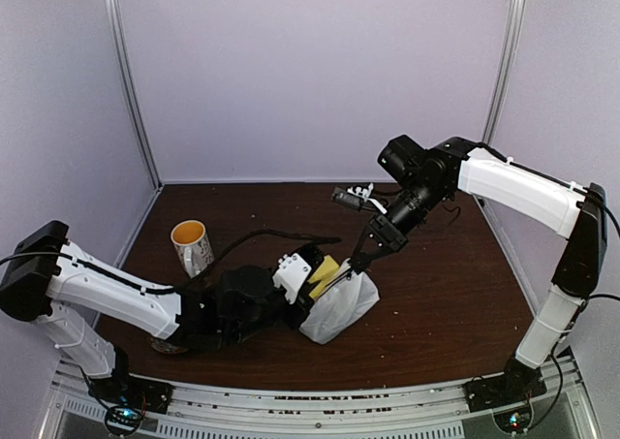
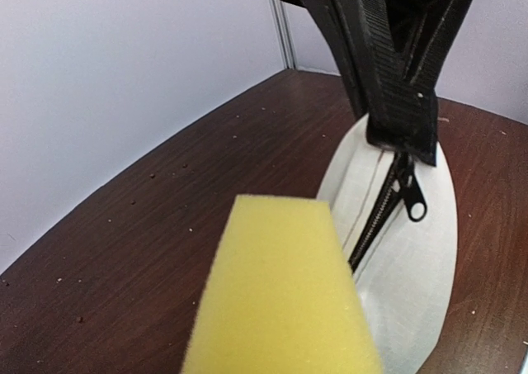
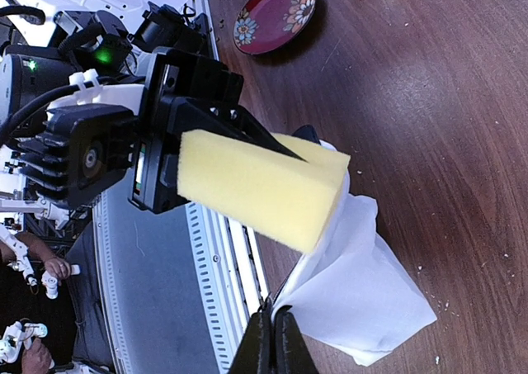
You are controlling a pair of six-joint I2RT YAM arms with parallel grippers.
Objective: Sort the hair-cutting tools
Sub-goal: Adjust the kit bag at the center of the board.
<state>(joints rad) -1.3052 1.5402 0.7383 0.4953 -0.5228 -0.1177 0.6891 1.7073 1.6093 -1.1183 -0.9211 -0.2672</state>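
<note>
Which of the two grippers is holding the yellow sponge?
The left gripper: it is shut on the yellow sponge, while the right gripper pinches the top edge of the white pouch.

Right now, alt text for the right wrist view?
The left gripper holds a yellow sponge block at the top of a white pouch, whose edge the right gripper pinches at the frame's bottom. A red floral plate sits on the dark wooden table behind.

White-shelled left arm and right arm, black joints, black cables.

The mug stands left of sponge and pouch.
</note>
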